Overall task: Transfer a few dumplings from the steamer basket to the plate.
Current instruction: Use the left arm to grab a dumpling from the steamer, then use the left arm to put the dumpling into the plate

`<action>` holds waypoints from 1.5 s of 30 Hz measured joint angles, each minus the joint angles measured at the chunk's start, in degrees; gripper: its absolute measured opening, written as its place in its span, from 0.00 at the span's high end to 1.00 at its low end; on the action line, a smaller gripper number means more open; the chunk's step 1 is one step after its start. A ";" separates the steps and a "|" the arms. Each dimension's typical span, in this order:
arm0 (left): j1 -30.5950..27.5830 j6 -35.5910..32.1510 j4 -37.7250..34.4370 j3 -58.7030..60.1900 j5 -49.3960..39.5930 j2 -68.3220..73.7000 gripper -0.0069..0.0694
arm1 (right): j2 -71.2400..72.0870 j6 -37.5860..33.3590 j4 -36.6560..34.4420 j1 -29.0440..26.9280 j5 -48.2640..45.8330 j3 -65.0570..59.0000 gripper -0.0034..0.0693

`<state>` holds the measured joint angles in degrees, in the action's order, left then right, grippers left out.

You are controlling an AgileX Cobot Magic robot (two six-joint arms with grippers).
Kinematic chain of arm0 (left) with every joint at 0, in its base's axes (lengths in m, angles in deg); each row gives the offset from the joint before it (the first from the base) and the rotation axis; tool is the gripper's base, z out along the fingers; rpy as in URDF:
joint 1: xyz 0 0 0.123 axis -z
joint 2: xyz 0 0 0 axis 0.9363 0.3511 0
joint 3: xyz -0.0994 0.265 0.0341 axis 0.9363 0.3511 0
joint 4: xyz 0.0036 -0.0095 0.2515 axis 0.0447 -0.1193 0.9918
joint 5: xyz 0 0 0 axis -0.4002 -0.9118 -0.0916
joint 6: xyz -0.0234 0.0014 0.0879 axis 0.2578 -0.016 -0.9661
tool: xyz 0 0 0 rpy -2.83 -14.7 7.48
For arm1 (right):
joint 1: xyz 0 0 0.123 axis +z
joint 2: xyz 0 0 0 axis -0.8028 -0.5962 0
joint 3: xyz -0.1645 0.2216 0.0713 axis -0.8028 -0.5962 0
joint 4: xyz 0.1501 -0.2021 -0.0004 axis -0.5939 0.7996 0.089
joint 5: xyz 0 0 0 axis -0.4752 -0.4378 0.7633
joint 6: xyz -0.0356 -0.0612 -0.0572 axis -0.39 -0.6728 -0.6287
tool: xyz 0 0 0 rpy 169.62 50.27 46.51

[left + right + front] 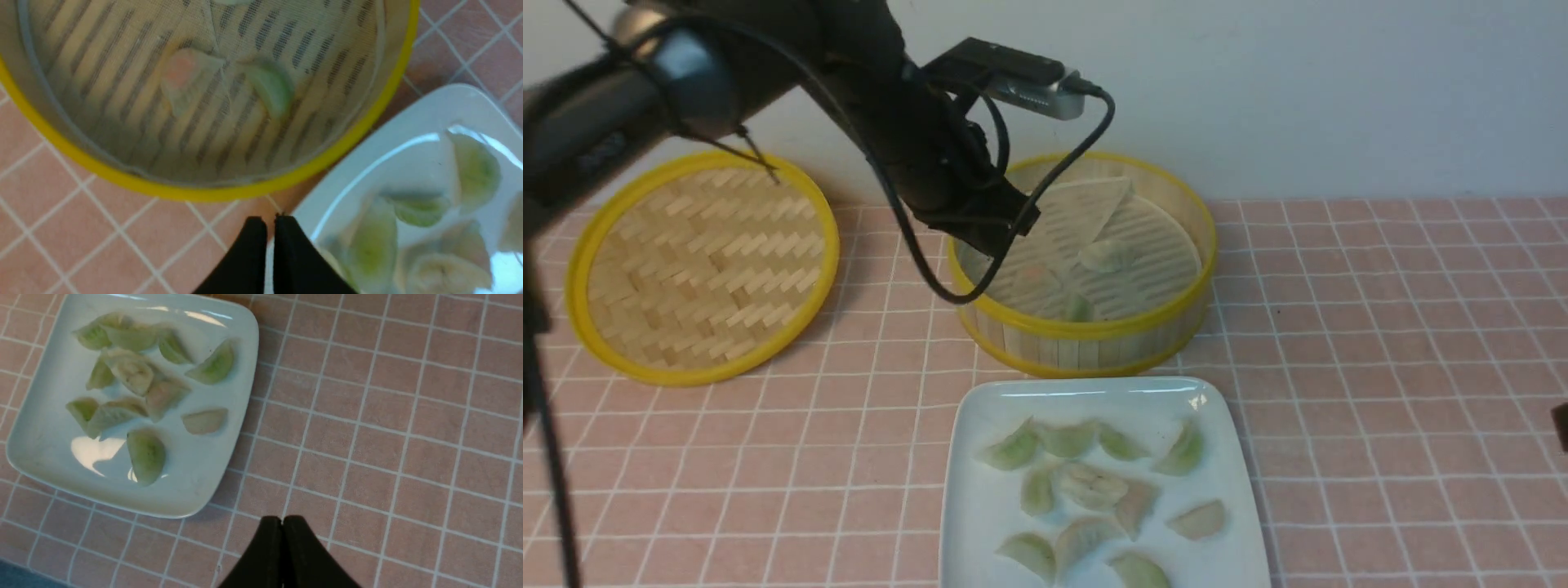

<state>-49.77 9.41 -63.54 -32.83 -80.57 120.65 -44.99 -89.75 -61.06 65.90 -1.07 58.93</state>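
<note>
While the left gripper [271, 221] is barely parted near the basket [1086, 328], upper centre, its narrow gap could tear a dumpling [1078, 307]; right gripper [282, 521] jaws together.

matte black left arm [915, 122], looping black cable [903, 216], silver-grey camera housing [1033, 94]

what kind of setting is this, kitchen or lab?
Probably a lab tabletop staged as a kitchen: a robot arm reaches over a tile-patterned surface with a bamboo steamer basket and a plate of dumplings.
</note>
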 joint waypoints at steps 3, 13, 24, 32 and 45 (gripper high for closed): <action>0.00 -0.23 0.45 -6.20 -0.30 5.95 0.78 | -0.73 -0.18 -1.63 0.00 0.21 0.00 0.97; 0.00 -0.56 3.50 -20.21 1.82 19.45 0.45 | -0.75 -0.37 -2.47 0.00 1.13 0.06 0.97; 0.05 -2.51 2.99 -20.62 4.91 22.90 0.53 | -0.75 -0.37 -2.51 0.00 2.58 0.06 0.97; 0.16 -2.03 3.88 -20.59 0.56 19.87 0.68 | -0.75 -0.37 -2.51 0.00 2.66 0.06 0.97; 0.16 2.36 2.86 -18.91 -9.30 -1.23 0.68 | -0.77 -0.37 -4.49 0.00 2.89 0.06 0.97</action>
<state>-49.61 11.77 -60.68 -51.73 -89.87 119.42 -45.76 -90.12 -65.54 65.90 1.82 58.99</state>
